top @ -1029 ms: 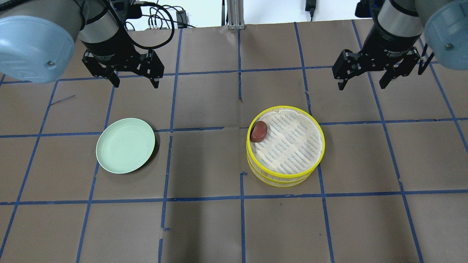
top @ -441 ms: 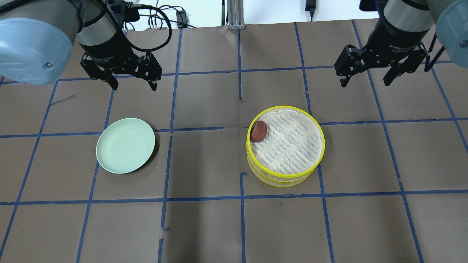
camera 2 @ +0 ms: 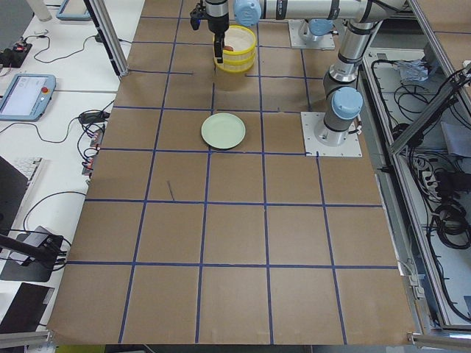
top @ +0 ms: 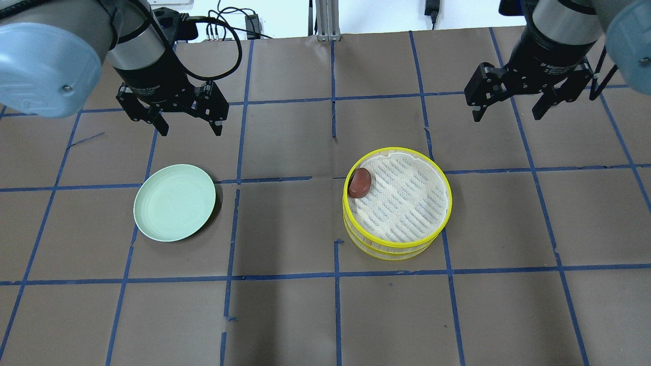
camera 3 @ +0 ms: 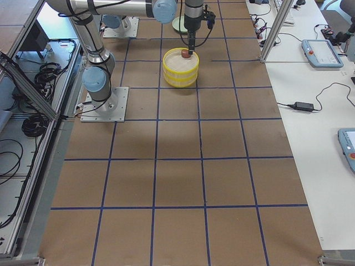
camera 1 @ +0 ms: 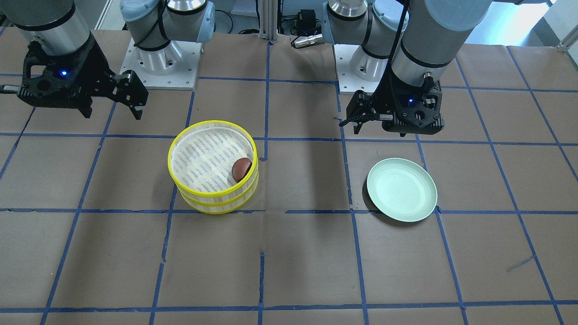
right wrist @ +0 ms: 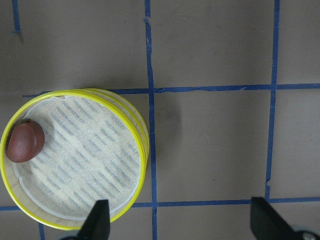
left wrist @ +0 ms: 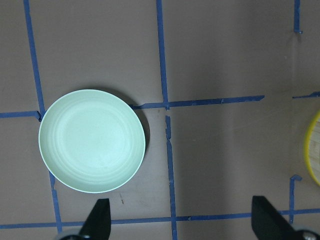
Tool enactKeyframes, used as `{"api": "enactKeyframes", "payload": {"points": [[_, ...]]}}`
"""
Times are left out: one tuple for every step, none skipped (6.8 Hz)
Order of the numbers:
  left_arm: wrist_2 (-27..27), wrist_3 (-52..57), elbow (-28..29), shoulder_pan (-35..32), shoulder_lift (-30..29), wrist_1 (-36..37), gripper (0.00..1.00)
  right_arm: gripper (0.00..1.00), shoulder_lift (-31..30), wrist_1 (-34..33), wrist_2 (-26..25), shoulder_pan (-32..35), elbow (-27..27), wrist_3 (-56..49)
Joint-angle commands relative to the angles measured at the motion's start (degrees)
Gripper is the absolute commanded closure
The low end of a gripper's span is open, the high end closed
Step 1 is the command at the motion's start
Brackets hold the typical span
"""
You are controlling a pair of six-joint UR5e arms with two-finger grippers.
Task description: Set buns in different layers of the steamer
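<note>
The steamer is two yellow-rimmed trays stacked right of centre; it also shows in the front view and the right wrist view. The dark reddish-brown bun lies on the top tray's mesh floor against its left rim, and shows in the right wrist view too. The white bun is hidden in every view. My left gripper is open and empty, up behind the plate. My right gripper is open and empty, up behind and right of the steamer.
A pale green plate with nothing on it sits left of centre, and shows in the left wrist view. The table is brown paper with a blue tape grid. The robot bases stand at the far edge in the front view.
My left gripper has shifted slightly toward the plate. My right gripper has drawn back a little from the steamer. Both stay open; bun, steamer and plate have not moved.
</note>
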Motion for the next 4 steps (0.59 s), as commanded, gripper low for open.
{"api": "enactKeyframes", "payload": {"points": [[-0.27, -0.01, 0.1, -0.04, -0.01, -0.15, 0.0, 0.0, 0.06, -0.1, 0.03, 0.02, 0.13, 0.0], [-0.44, -0.19, 0.01, -0.04, -0.01, -0.15, 0.0, 0.0, 0.15, -0.27, 0.03, 0.02, 0.13, 0.0], [-1.14, -0.36, -0.07, -0.04, -0.01, -0.15, 0.0, 0.0, 0.24, -0.36, 0.03, 0.11, 0.13, 0.0], [-1.93, -0.37, -0.16, -0.04, -0.01, -0.15, 0.0, 0.0, 0.24, -0.1, 0.03, 0.11, 0.04, 0.09]]}}
